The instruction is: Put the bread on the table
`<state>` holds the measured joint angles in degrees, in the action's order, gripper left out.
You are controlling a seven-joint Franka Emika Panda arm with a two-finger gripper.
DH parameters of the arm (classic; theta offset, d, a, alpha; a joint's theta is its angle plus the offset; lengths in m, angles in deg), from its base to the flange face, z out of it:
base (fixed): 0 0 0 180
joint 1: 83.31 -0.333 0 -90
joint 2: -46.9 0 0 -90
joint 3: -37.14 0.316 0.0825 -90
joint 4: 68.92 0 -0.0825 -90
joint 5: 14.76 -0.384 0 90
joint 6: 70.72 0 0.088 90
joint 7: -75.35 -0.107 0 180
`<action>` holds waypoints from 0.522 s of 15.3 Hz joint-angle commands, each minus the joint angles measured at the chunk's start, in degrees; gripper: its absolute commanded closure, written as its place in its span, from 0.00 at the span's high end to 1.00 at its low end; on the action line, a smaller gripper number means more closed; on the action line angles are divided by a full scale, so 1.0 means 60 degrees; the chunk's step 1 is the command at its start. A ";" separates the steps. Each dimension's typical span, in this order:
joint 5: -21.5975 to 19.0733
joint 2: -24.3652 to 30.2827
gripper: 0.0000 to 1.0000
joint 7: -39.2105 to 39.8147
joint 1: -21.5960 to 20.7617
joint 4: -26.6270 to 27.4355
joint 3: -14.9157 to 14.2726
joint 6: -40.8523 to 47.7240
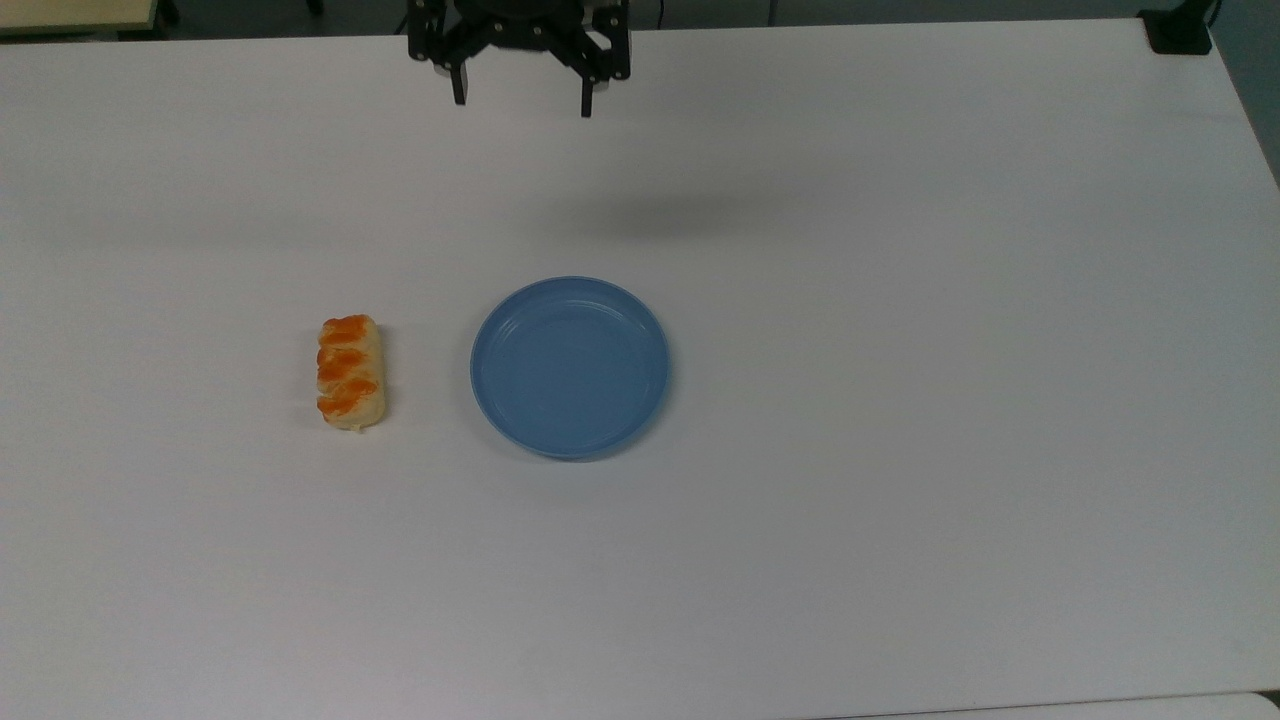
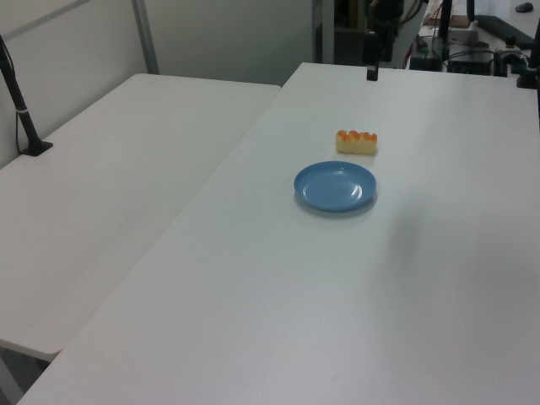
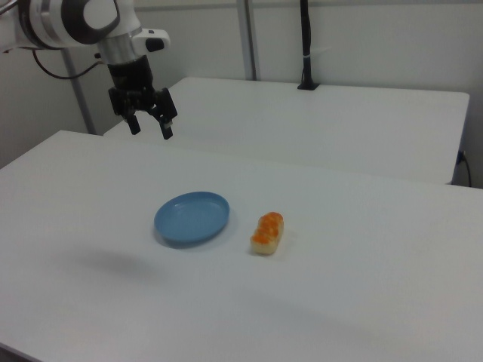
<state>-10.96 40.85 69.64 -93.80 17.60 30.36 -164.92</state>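
Observation:
The bread (image 1: 350, 372), a small tan roll with orange glazed twists, lies flat on the white table (image 1: 900, 300), a short way off the blue plate toward the top view's left. It also shows as the roll (image 2: 357, 142) behind the plate in the left view and as the roll (image 3: 267, 232) beside the plate in the right view. My gripper (image 1: 522, 100) hangs open and empty high above the table's far edge, well away from the bread. In the right view the gripper (image 3: 151, 128) is raised at the upper left, its fingers spread.
A round blue plate (image 1: 570, 367) sits empty near the table's middle. A second white table (image 2: 110, 169) adjoins on the left view's left, with a black post (image 2: 21, 110) clamped at its edge. A black clamp (image 1: 1178, 30) sits at the top view's far right corner.

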 commanded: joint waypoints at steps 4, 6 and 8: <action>-0.0091 0.0949 1.00 -0.0015 0.0679 0.0640 0.0118 0.0275; -0.0106 0.1066 1.00 0.0000 0.0679 0.0654 0.0118 0.0464; -0.0106 0.1067 1.00 0.0029 0.0679 0.0640 0.0118 0.0655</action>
<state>-11.06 45.14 69.66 -89.96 19.43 30.37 -162.95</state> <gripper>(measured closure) 0.000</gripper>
